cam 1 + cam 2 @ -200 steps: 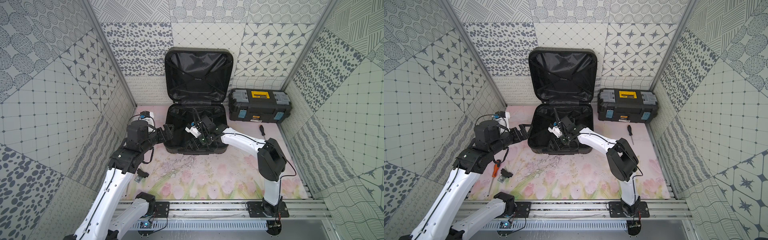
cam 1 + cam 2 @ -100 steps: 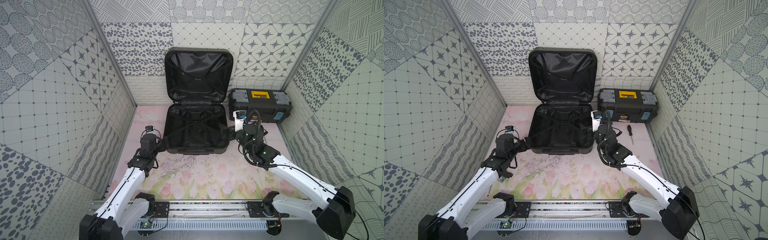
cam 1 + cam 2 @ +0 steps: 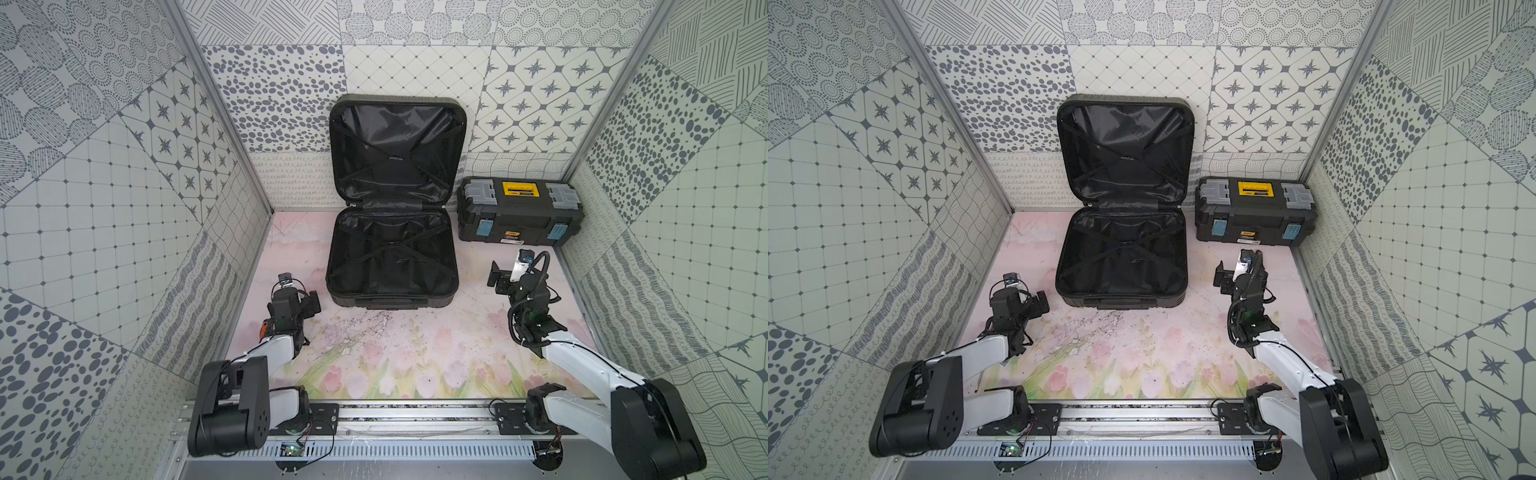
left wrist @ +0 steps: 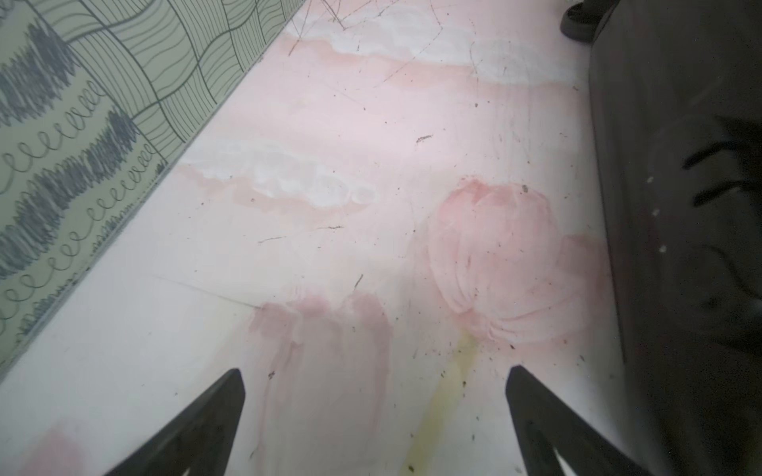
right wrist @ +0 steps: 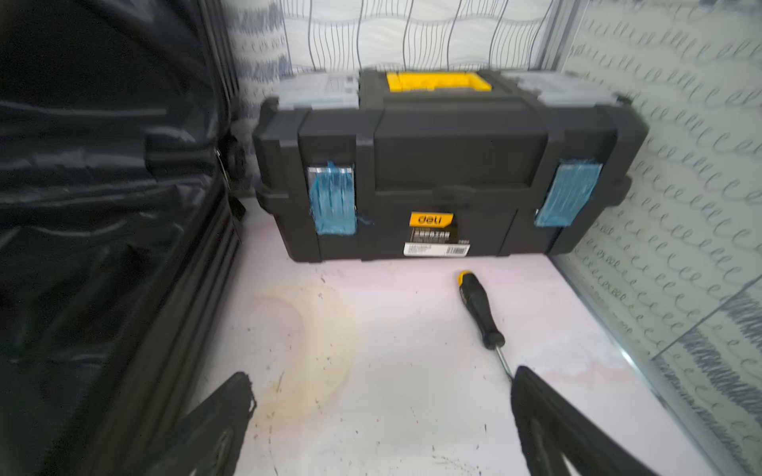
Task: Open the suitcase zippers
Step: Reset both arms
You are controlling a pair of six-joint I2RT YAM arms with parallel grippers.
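The black suitcase [image 3: 392,253] [image 3: 1121,257] lies open in both top views: its base is flat on the table and its lid [image 3: 397,153] stands up against the back wall, showing black lining with crossed straps. A small metal pull of the zippers [image 5: 222,165] hangs at the seam near the hinge corner. My left gripper [image 3: 311,304] [image 4: 373,373] hovers open and empty off the suitcase's front left corner, with the shell [image 4: 680,206] beside it. My right gripper [image 3: 498,276] [image 5: 381,377] is open and empty to the right of the suitcase [image 5: 103,214].
A black toolbox [image 3: 519,212] [image 5: 445,165] with blue latches and a yellow handle stands at the back right. A black and yellow screwdriver [image 5: 480,309] lies on the table in front of it, its tip by my right finger. An orange handle [image 3: 262,331] peeks out under my left arm. Patterned walls close in on three sides.
My right gripper has left the inside of the suitcase base and moved out to its right side. My left arm has drawn back to the front left. The suitcase stays open.
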